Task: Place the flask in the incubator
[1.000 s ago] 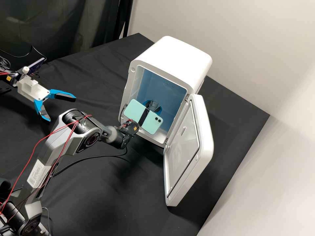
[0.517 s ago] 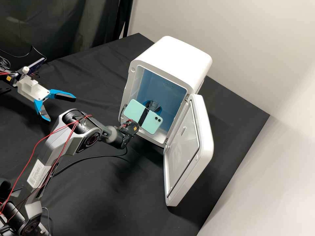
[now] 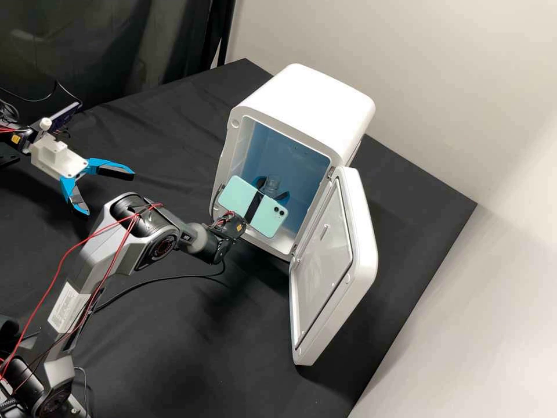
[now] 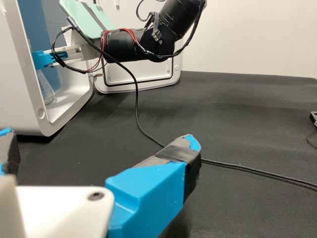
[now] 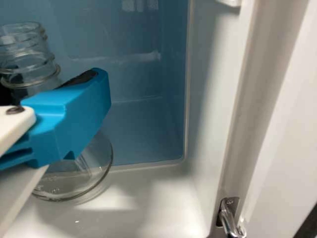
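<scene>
The white incubator (image 3: 307, 98) stands at the back of the bench with its door (image 3: 333, 261) swung wide and its inside blue. A clear glass flask (image 5: 74, 173) with a threaded neck rests base down on the incubator floor, and its neck (image 3: 270, 187) pokes up behind a mint phone (image 3: 253, 206) on the right wrist. My right gripper (image 3: 271, 188) is inside the chamber, one blue finger (image 5: 69, 116) lying against the flask's neck, opening to let go of it. My left gripper (image 3: 108, 191) hangs open and holding nothing over the bench at far left.
The open door juts toward the bench's front right edge. A black cable (image 4: 237, 166) trails across the cloth below the right arm (image 3: 133, 238). Dark curtains hang behind the left arm, and the cloth between the arms and the front edge is bare.
</scene>
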